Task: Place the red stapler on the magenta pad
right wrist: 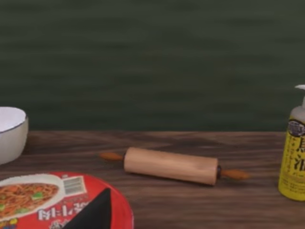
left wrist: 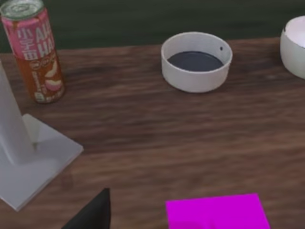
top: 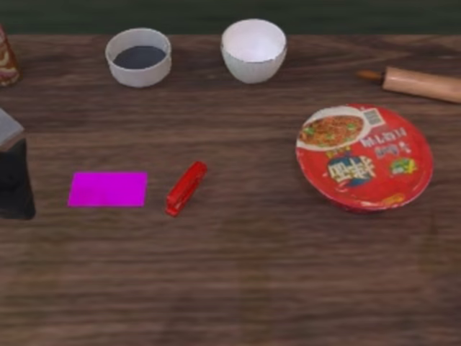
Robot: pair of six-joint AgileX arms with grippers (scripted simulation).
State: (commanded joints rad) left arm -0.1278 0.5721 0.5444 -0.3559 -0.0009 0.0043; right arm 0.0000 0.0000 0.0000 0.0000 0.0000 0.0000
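The red stapler (top: 186,188) lies flat on the wooden table, slanted, a short gap to the right of the magenta pad (top: 108,189). Nothing rests on the pad (left wrist: 217,212), whose far edge also shows in the left wrist view. My left arm appears at the left edge of the top view. Only a black tip of my left gripper (left wrist: 95,214) shows, on the near left of the pad. A black tip of my right gripper (right wrist: 97,212) hangs over the red noodle bowl (right wrist: 57,200). The stapler is out of both wrist views.
At the back stand a white bowl with dark contents (top: 138,57) and an empty white bowl (top: 253,49). The noodle bowl (top: 364,156) and a rolling pin (top: 418,83) sit right. A drink can (left wrist: 35,52) and a grey stand (top: 14,173) are left; a yellow bottle (right wrist: 293,157) stands to the right of the rolling pin.
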